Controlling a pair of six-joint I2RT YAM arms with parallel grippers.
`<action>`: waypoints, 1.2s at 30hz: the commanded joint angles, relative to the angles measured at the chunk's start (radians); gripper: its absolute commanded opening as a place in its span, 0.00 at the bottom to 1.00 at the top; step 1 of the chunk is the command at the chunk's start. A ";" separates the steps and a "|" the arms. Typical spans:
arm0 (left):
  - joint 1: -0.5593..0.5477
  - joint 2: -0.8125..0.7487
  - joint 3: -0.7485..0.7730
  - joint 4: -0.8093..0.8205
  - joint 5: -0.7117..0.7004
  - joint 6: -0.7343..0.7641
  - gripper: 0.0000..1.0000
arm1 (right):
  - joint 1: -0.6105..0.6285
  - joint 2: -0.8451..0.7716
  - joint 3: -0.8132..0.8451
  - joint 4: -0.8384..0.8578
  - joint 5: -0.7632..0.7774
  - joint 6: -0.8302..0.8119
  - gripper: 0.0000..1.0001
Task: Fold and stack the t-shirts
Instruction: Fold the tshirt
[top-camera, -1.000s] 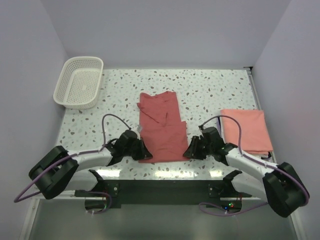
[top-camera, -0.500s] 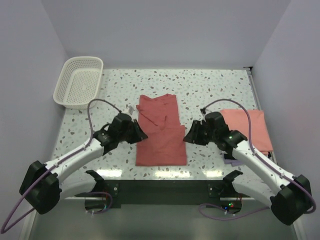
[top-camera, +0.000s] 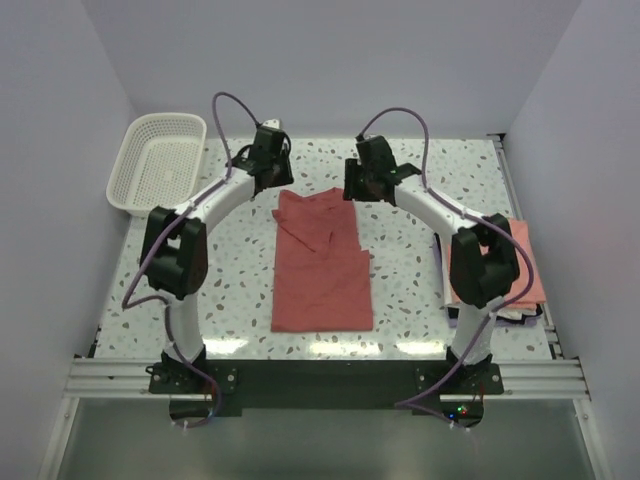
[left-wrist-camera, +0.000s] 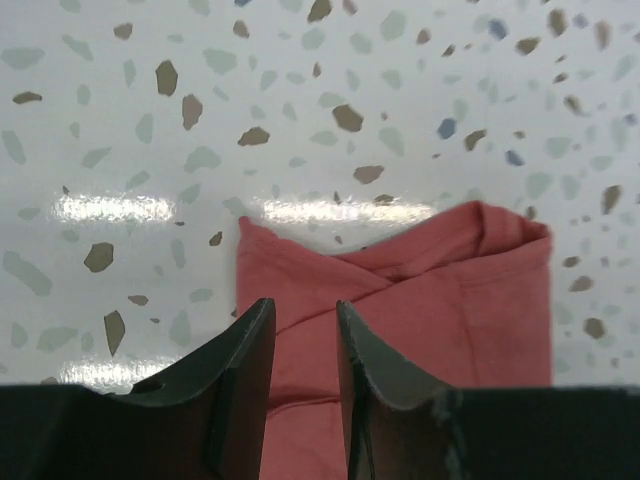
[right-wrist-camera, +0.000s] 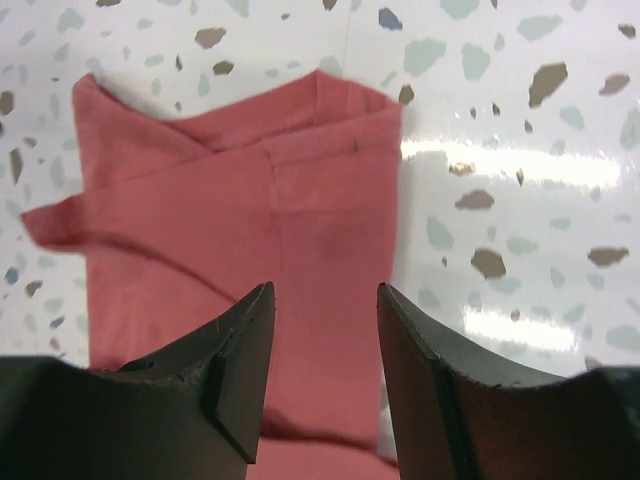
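Note:
A dusty red t-shirt (top-camera: 322, 270) lies flat in the middle of the table, its sleeves folded in at the far end. Both arms reach out to that far end. My left gripper (top-camera: 277, 183) hangs open over the shirt's far left corner; the left wrist view shows its fingertips (left-wrist-camera: 303, 303) apart above the red cloth (left-wrist-camera: 430, 290) with nothing between them. My right gripper (top-camera: 352, 188) is open over the far right corner, and in the right wrist view it (right-wrist-camera: 325, 287) straddles the shirt's right edge (right-wrist-camera: 230, 190). A folded salmon pink t-shirt (top-camera: 505, 255) lies at the right, partly behind the right arm.
A white lattice basket (top-camera: 160, 165) stands at the far left corner of the speckled table (top-camera: 420, 290). Lilac walls close in on three sides. The arms' bases sit on the black rail (top-camera: 320, 375) at the near edge.
Both arms have swung from the shirt's near edge up to its far edge. Both grippers have opened on the way. The red shirt lies much as before.

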 joint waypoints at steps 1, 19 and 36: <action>0.012 0.119 0.110 -0.104 -0.053 0.130 0.36 | 0.000 0.105 0.141 -0.018 0.030 -0.068 0.49; 0.024 0.301 0.176 -0.085 -0.033 0.152 0.44 | 0.004 0.365 0.336 -0.052 0.061 -0.082 0.51; 0.029 0.293 0.152 -0.060 -0.073 0.147 0.05 | 0.006 0.353 0.307 -0.052 0.098 -0.079 0.19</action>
